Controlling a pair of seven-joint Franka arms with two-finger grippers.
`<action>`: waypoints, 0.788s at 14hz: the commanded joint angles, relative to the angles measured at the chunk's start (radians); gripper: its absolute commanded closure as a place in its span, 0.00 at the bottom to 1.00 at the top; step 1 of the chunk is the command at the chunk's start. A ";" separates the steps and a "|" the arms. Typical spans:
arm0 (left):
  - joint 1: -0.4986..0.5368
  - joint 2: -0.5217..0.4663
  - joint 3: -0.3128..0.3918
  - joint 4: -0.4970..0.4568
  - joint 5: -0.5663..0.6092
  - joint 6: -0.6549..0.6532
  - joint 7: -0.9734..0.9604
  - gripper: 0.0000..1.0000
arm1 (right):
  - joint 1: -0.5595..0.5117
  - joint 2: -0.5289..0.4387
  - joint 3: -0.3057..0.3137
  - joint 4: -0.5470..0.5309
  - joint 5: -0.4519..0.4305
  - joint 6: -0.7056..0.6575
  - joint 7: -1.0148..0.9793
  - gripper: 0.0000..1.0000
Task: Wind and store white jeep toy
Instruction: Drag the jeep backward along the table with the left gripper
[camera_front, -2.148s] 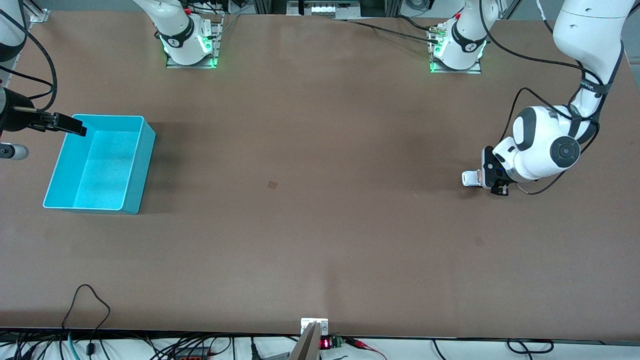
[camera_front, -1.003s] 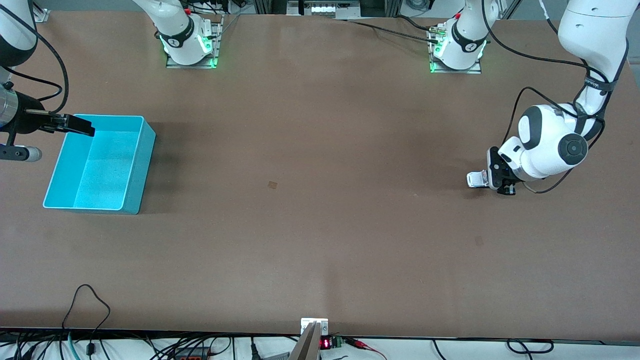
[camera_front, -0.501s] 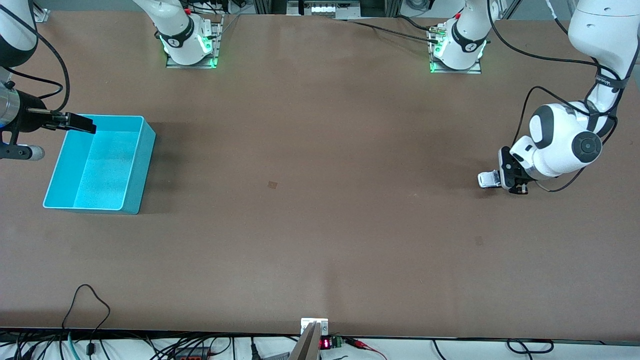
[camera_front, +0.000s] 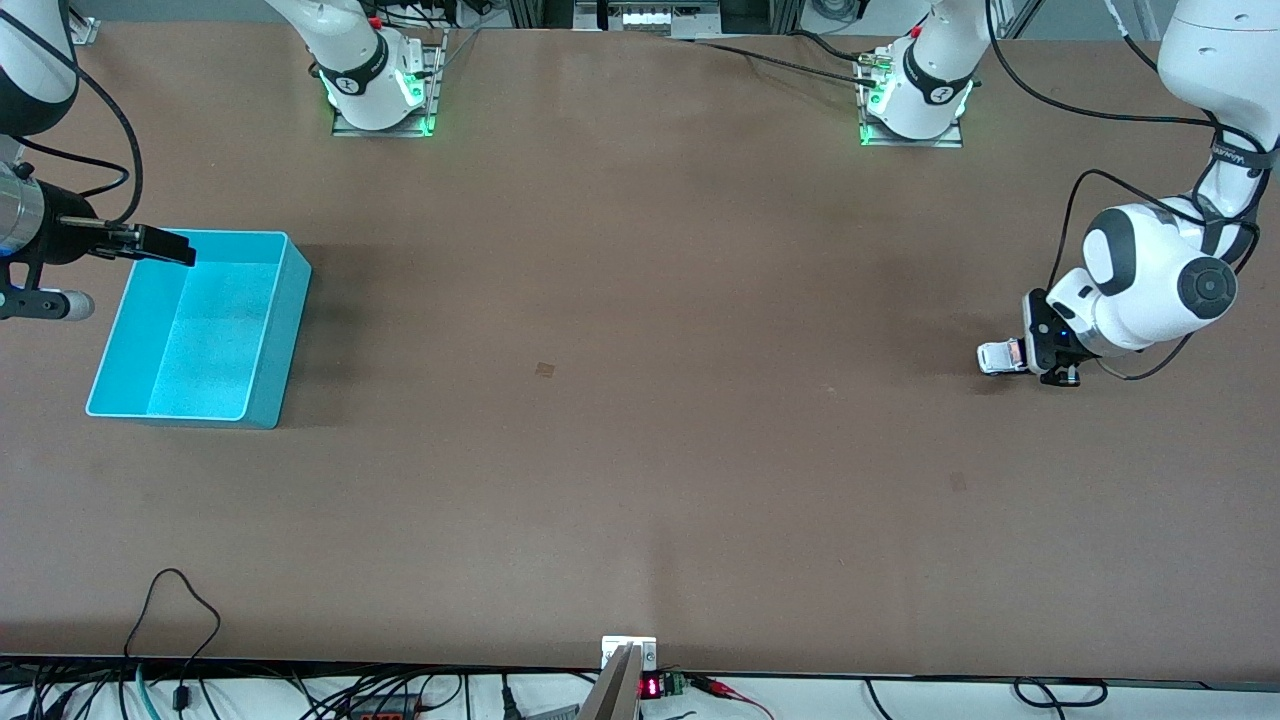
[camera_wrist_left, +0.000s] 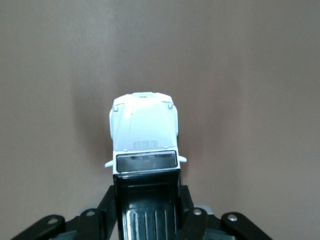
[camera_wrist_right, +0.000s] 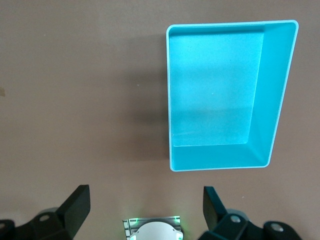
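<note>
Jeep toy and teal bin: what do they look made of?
White jeep toy: glossy hard body, likely painted metal or plastic; soft highlights on the hood, black ribbed roof.
Teal bin: probably moulded plastic, semi-matte; thin even walls, rounded corners, faintly speckled floor.

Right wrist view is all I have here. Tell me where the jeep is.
Observer: The white jeep toy is at the left arm's end of the table, gripped by the left gripper, low at the tabletop.
Operator: Confirm the grip.
Observer: In the left wrist view the left gripper's fingers clamp the sides of its black roof, with the white hood pointing away from the gripper.
Operator: Report my own gripper against the bin.
Observer: The right gripper, fingers open, is up over the rim of the teal bin at the right arm's end.
Operator: Say what's in the bin.
Observer: Nothing shows inside it.
</note>
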 joint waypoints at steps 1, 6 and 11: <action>0.054 0.061 -0.008 0.026 0.059 0.027 0.053 0.79 | 0.002 -0.002 0.001 -0.001 0.014 -0.014 -0.010 0.00; 0.088 0.071 -0.008 0.030 0.091 0.037 0.055 0.78 | 0.007 -0.002 0.001 -0.001 0.014 -0.014 -0.010 0.00; 0.121 0.079 -0.008 0.030 0.134 0.070 0.063 0.78 | 0.018 -0.002 0.001 -0.001 0.014 -0.017 -0.010 0.00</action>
